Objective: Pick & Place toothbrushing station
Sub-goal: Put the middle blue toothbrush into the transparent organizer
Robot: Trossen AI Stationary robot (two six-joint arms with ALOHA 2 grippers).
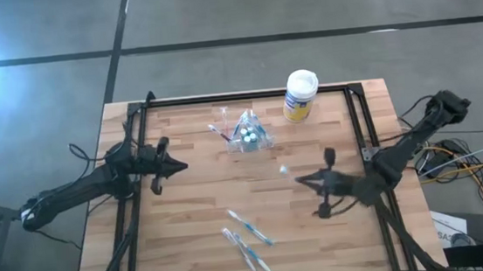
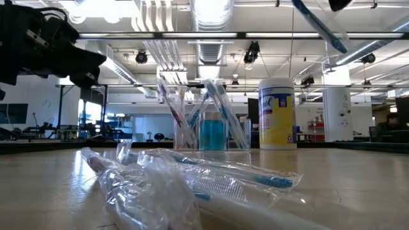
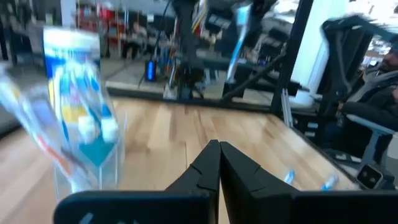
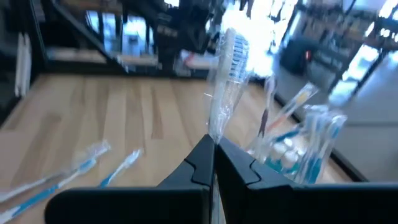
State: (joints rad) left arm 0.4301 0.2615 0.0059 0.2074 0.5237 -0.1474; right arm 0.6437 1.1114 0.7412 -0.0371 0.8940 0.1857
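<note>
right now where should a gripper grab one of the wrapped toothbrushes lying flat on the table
Judging by the high view, take the wrapped blue-white toothbrush mid-handle, from straight above, jaws across its thin shaft. It lies flat on the wooden table, apart from the two wrapped toothbrushes crowded beside it, so its midsection looks easiest to reach.

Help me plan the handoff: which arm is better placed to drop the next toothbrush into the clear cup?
The right. Its gripper is shut on a wrapped toothbrush, raised above the table, with the clear cup close ahead. The left gripper is shut and empty beside the cup.
</note>
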